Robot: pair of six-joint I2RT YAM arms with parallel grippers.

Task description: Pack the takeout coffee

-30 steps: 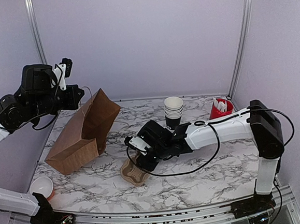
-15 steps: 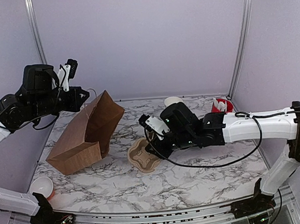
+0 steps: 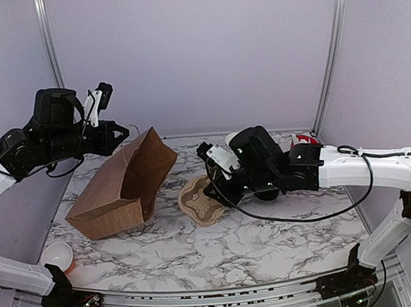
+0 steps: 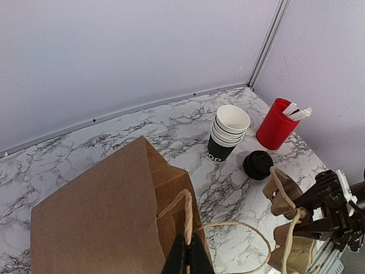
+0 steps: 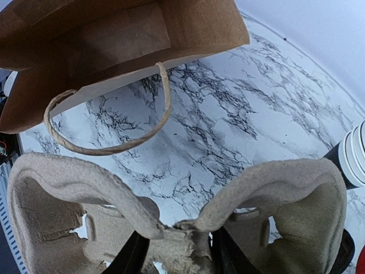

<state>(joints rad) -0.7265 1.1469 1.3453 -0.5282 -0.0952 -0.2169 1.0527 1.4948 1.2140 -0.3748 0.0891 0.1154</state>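
The left gripper (image 4: 185, 258) is clenched on the string handle (image 4: 188, 220) of the brown paper bag (image 3: 119, 185), at the bottom centre of the left wrist view. In the overhead view the bag lies on its side at the left of the marble table (image 3: 269, 237), its open mouth lifted and facing right.

The right gripper (image 5: 178, 251) is grasping a moulded cardboard cup tray (image 5: 274, 200) by its middle ridge, one finger on each side. In the overhead view the tray (image 3: 198, 200) sits tilted at mid-frame, just right of the bag's mouth.

A black cup lid lies on the table at the right of the left wrist view, just beside a stack of cups (image 4: 228, 132) and a red cup (image 4: 276, 123) holding white sticks. In the overhead view the right arm hides most of it.
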